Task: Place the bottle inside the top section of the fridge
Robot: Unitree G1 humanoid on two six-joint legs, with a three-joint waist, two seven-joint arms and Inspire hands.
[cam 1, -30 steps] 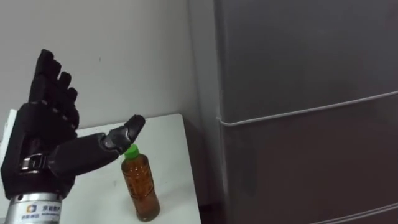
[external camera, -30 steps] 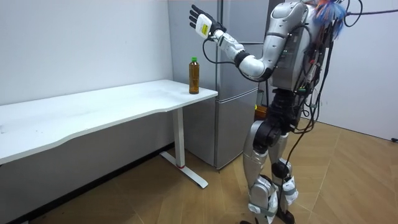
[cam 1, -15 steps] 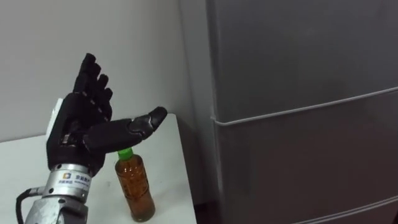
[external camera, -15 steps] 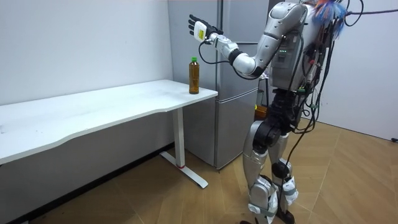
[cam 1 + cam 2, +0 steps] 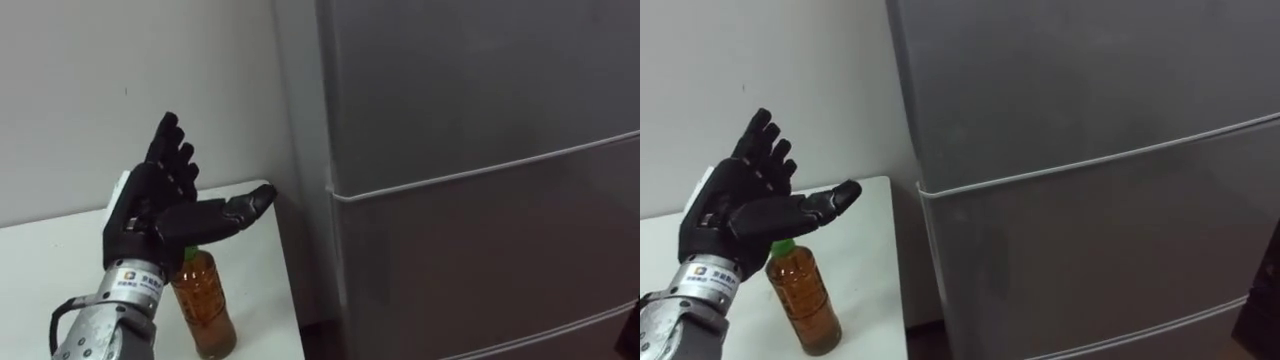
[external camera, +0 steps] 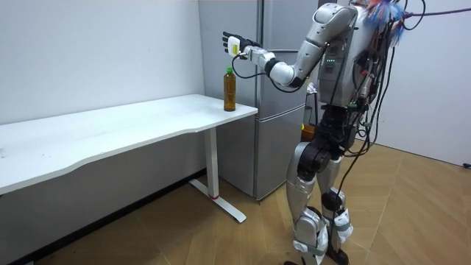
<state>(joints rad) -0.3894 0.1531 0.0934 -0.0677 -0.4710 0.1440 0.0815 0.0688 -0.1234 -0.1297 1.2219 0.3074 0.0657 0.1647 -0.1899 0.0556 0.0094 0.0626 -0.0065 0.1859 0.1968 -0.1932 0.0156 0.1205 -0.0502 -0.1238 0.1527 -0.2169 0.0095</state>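
A clear bottle (image 5: 205, 315) of brown drink with a green cap stands upright on the right corner of the white table (image 5: 60, 270), next to the fridge. My left hand (image 5: 160, 215) is raised just above and in front of the bottle's cap, fingers straight and spread, thumb pointing toward the fridge, holding nothing. The room view shows the hand (image 6: 234, 46) a little above the bottle (image 6: 229, 92). The grey fridge's upper door (image 5: 480, 90) is closed, and so is the lower door (image 5: 500, 270).
The fridge (image 6: 272, 147) stands beside the table's end by the wall. The long white table (image 6: 110, 132) runs off to the room view's left. I stand on the wooden floor in front of the fridge.
My left arm has stretched farther out, carrying the open hand to just over the bottle. The bottle has not moved.
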